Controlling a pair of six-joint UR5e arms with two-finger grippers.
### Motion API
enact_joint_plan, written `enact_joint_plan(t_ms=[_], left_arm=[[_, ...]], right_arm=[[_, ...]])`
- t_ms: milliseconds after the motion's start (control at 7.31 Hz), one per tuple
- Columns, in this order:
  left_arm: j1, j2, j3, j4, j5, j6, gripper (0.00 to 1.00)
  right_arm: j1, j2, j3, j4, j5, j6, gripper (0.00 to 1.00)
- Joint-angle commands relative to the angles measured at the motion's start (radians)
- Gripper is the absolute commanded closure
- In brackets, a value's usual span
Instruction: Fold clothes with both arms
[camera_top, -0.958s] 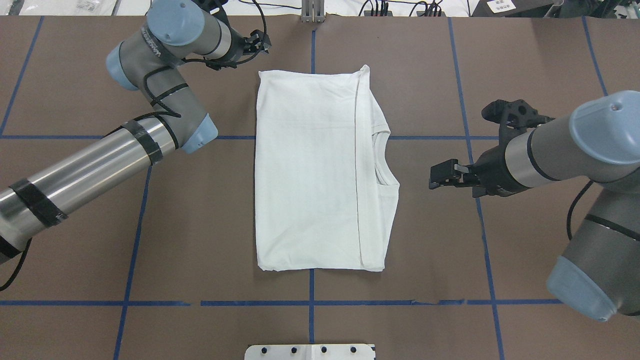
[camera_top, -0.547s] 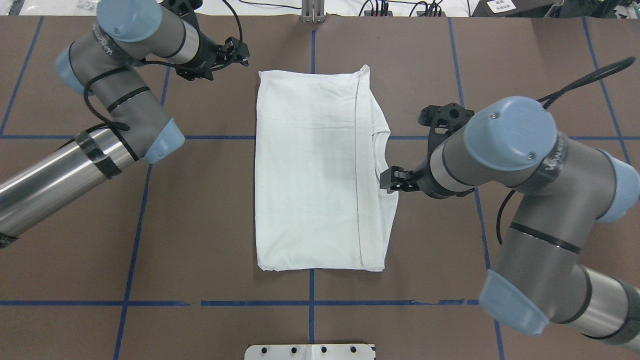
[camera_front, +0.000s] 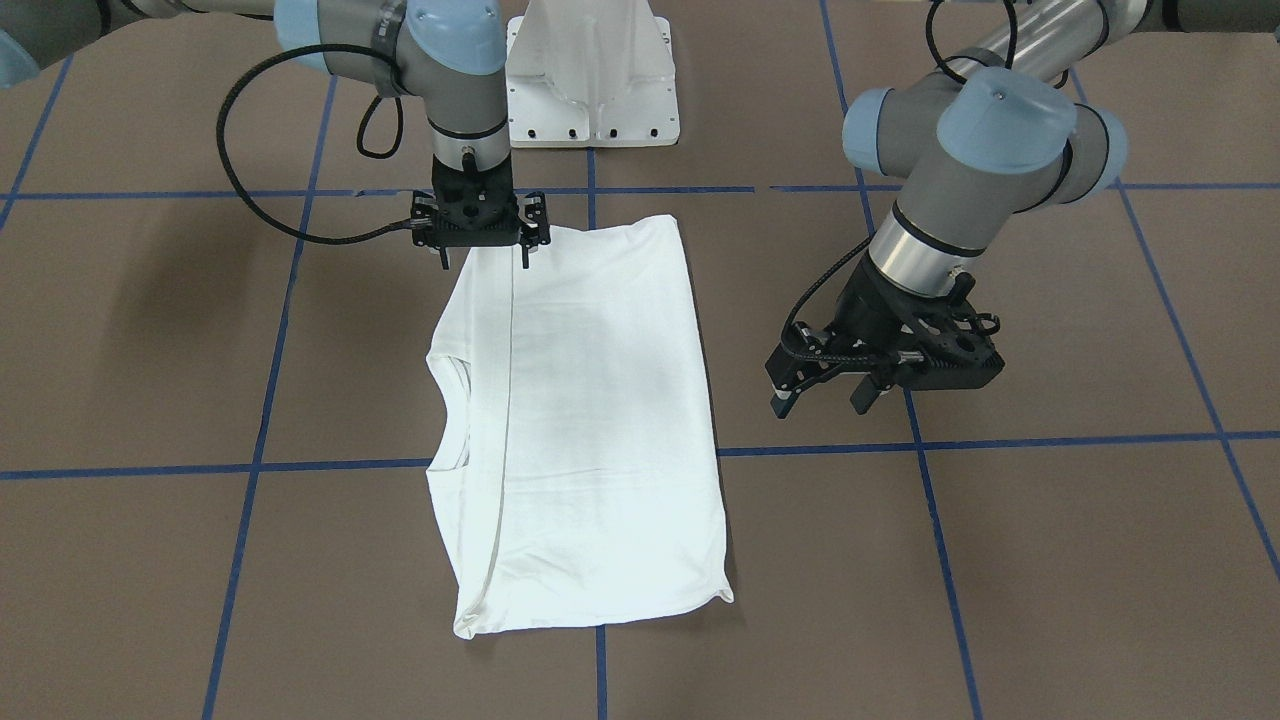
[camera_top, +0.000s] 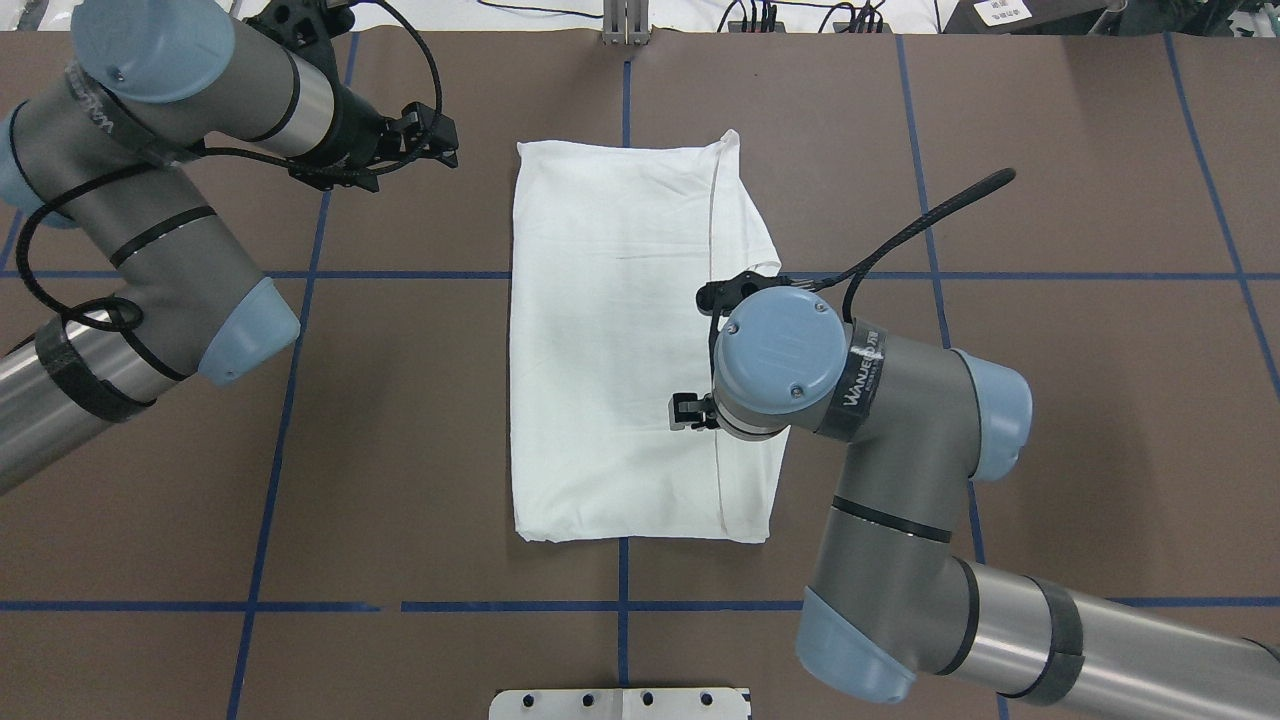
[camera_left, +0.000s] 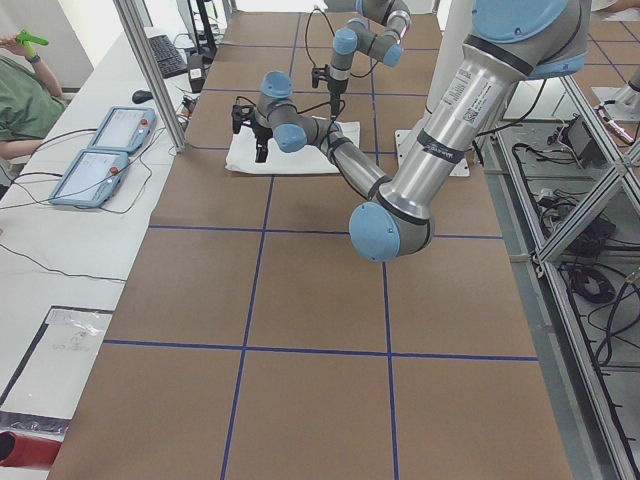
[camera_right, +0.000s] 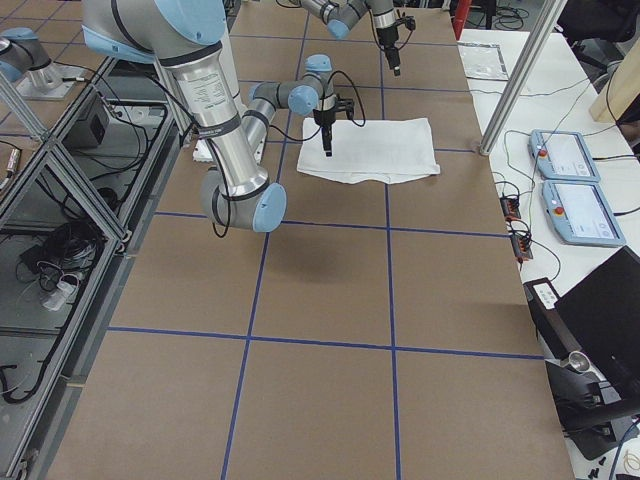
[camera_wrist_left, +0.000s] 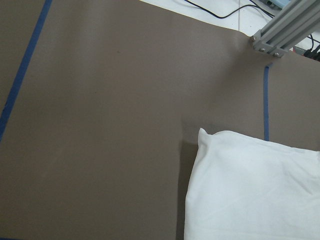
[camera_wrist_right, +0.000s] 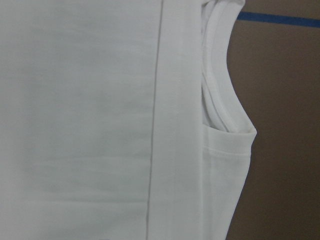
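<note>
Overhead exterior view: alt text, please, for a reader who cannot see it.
A folded white T-shirt lies centred on a brown table gridded with blue tape. The right arm reaches over its collar side; the left pincer, open, is over bare table off its far left corner.

Bright and even everywhere, lit from above. Only soft, pale shadows on the table (camera_front: 1000, 560), one faint patch beside the right arm (camera_front: 460, 90) and another under the left arm (camera_front: 960, 160). Very white, almost glowing, on the shirt (camera_front: 590, 420) from the front, with folds nearly lost in the glare near the bottom edge. Greyer and a bit fuzzy up close from the right wrist. From the left wrist, a thin dark shadow along the shirt's edge. Clear and sharp from overhead. Far things small and hard to make out in both side views.
</note>
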Motion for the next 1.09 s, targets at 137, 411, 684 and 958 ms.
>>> enact_joint_plan(t_ms=[137, 411, 684, 958], left_arm=[[0.004, 0.014, -0.03, 0.011, -0.018, 0.001, 0.0], [0.004, 0.014, -0.03, 0.011, -0.03, 0.001, 0.0], [0.007, 0.014, -0.029, 0.011, -0.032, 0.0, 0.0], [0.009, 0.014, -0.03, 0.011, -0.032, -0.005, 0.0]], right_arm=[[-0.059, 0.009, -0.06, -0.006, -0.006, -0.085, 0.0], [-0.074, 0.009, -0.074, -0.036, 0.005, -0.088, 0.0], [-0.075, 0.011, -0.074, -0.085, 0.008, -0.127, 0.0], [-0.076, 0.008, -0.074, -0.113, 0.01, -0.15, 0.0]])
